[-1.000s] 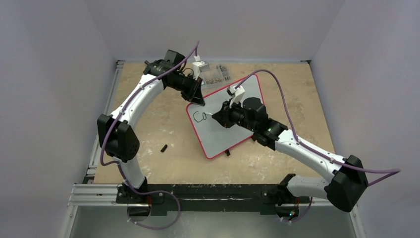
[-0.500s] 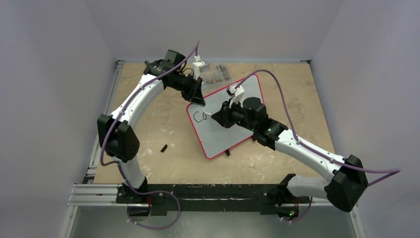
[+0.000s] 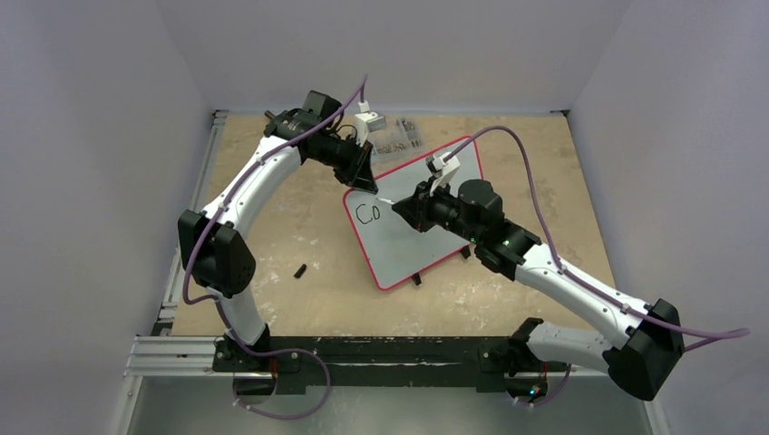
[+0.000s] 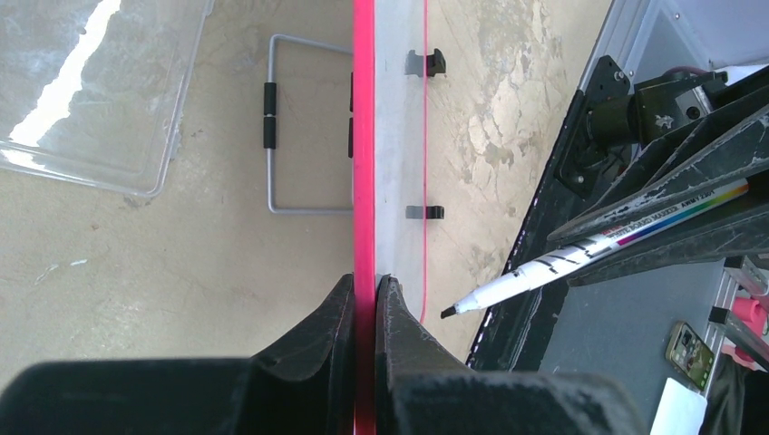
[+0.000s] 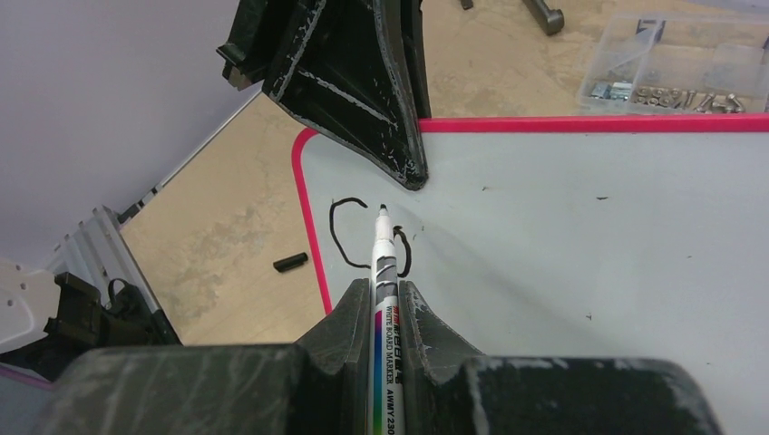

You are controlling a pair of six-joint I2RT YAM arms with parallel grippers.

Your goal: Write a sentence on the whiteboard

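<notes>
The whiteboard point(image 3: 403, 249), white with a red-pink frame, lies at an angle in mid-table with "Co" point(image 3: 367, 214) written in black near its left corner. My left gripper point(image 3: 365, 179) is shut on the board's upper left edge; the left wrist view shows its fingers pinching the red frame point(image 4: 365, 136) edge-on. My right gripper point(image 3: 405, 207) is shut on a white whiteboard marker point(image 5: 383, 263). The marker's black tip point(image 5: 383, 209) points at the board point(image 5: 589, 227) just above the "o" point(image 5: 403, 256) and looks a little off the surface.
A clear plastic parts box point(image 3: 394, 134) sits behind the board, also in the right wrist view point(image 5: 671, 77). A small black cap point(image 3: 299, 270) lies on the tan tabletop left of the board. Two black feet point(image 3: 416, 279) stick out at the board's near edge.
My right arm has shifted to the right and back. The marker tip has moved up from the "o" it was tracing. The left gripper and the board have stayed put.
</notes>
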